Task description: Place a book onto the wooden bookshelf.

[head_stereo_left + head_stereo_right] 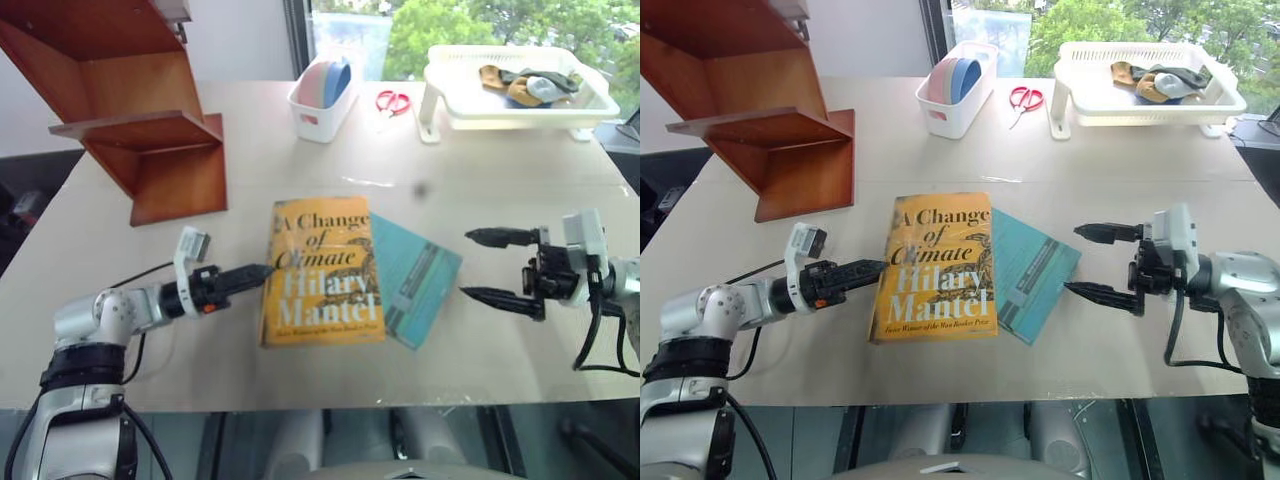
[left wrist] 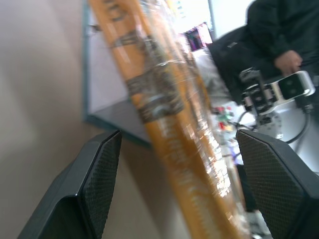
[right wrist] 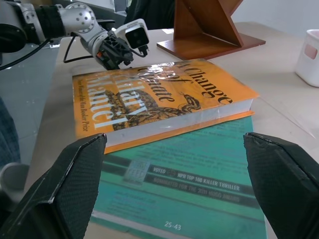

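The yellow-orange book [image 1: 320,270], "A Change of Climate", lies flat mid-table, partly over a thinner teal book [image 1: 418,282]. My left gripper [image 1: 258,273] points right at the book's left edge; in the left wrist view its open fingers [image 2: 99,174] straddle the yellow spine [image 2: 174,124] without touching it. My right gripper [image 1: 480,267] hovers open just right of the teal book, fingers one above the other, facing both books [image 3: 164,99]. The wooden bookshelf [image 1: 140,110] stands at the table's far left.
A white bin [image 1: 322,100] holding pink and blue plates, red scissors [image 1: 392,101] and a white tray [image 1: 515,95] with cloths sit along the table's far side. A person in dark clothing [image 2: 279,35] stands beyond my right arm. The table's front edge runs close below the books.
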Controlling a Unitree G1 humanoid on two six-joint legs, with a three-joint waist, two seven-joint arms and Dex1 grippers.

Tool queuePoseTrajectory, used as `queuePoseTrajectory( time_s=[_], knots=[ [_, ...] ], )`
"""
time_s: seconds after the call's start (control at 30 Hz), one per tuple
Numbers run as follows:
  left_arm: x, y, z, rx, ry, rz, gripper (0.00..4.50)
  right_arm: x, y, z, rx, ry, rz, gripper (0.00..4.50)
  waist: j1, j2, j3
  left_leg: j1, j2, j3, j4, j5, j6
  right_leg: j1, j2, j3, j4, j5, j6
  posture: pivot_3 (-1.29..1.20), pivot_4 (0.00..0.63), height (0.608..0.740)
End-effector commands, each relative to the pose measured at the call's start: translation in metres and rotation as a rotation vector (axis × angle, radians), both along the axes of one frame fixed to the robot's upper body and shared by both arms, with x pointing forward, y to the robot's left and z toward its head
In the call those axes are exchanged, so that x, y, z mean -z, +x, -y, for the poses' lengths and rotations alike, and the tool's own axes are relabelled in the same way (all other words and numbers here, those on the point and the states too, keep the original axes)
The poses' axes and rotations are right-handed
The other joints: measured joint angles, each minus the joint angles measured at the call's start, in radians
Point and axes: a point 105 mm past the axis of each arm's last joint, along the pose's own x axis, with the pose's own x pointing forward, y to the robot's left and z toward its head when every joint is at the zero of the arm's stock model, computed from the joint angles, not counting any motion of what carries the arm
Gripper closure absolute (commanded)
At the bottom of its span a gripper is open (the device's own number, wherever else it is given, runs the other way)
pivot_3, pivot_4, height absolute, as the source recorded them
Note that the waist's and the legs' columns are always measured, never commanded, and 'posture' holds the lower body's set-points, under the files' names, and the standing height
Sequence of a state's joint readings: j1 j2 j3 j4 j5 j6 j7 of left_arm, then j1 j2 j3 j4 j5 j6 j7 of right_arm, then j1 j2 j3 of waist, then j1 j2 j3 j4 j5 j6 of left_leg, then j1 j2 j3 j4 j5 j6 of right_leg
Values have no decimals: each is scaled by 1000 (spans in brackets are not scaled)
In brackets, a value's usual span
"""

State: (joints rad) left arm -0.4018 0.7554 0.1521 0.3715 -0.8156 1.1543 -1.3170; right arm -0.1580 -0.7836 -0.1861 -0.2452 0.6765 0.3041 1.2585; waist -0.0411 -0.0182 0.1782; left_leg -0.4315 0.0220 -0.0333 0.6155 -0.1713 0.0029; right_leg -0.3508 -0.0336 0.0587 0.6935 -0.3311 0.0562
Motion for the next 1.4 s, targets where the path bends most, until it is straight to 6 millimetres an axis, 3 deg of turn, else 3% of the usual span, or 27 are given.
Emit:
queuePoseTrajectory(
  time_s=[0.03,0.37,0.4,0.43,0.63,0.67,0.87,1.1,1.2,1.23,1.33,1.4],
  knots=[
    [-1,-2,3,42,-18,-25,646,-15,-3,2,5,8,66,0,1,0,0,0,0,0,0,0,0,0,0,0,0,0,0,0,150,740],
    [8,2,12,86,31,15,646,-20,-2,2,15,11,83,0,8,0,0,-1,0,0,0,0,0,0,-1,0,-1,0,0,0,150,740],
    [8,2,12,89,27,14,1151,-20,-1,1,15,12,82,0,8,0,0,-1,0,0,0,0,0,0,-1,0,-1,0,0,0,150,740],
    [8,2,13,91,27,15,1367,-20,-1,1,15,11,83,0,8,0,0,-1,0,0,0,0,0,0,-1,0,-1,0,0,0,150,740],
    [9,1,16,94,22,18,4135,-19,0,1,15,8,86,0,9,0,0,0,0,0,0,0,0,0,-1,0,-1,0,0,0,150,740],
    [9,0,16,93,23,20,4304,-19,0,1,15,8,86,0,10,0,0,-1,0,0,0,0,0,0,-1,0,-1,0,0,0,150,740],
    [-11,-6,23,123,45,107,4342,-26,6,8,39,27,101,0,13,0,0,-1,0,0,0,0,0,0,-1,-1,-1,0,0,0,150,740],
    [-64,-12,25,123,135,419,4357,-38,13,17,71,67,111,0,11,-1,1,-1,0,0,0,0,0,0,-1,0,-1,0,0,0,150,740],
    [-93,7,28,49,397,749,4357,-41,20,20,87,88,116,0,16,-1,1,-1,0,0,0,0,0,0,-2,0,-2,0,0,0,150,740],
    [-103,11,32,52,480,847,4357,-43,22,22,93,105,117,0,20,-2,1,-1,0,0,0,0,0,0,-2,-1,-2,0,0,0,150,740],
    [-153,18,51,-3,486,1037,4357,-51,30,25,107,150,123,0,29,-2,2,-1,-1,0,0,0,0,1,-1,0,-2,0,0,0,150,740],
    [-177,22,62,-14,632,1211,4357,-56,36,28,115,177,128,0,29,-3,3,-1,-1,0,1,0,0,2,-1,-1,-3,0,0,0,150,740]
  ],
)
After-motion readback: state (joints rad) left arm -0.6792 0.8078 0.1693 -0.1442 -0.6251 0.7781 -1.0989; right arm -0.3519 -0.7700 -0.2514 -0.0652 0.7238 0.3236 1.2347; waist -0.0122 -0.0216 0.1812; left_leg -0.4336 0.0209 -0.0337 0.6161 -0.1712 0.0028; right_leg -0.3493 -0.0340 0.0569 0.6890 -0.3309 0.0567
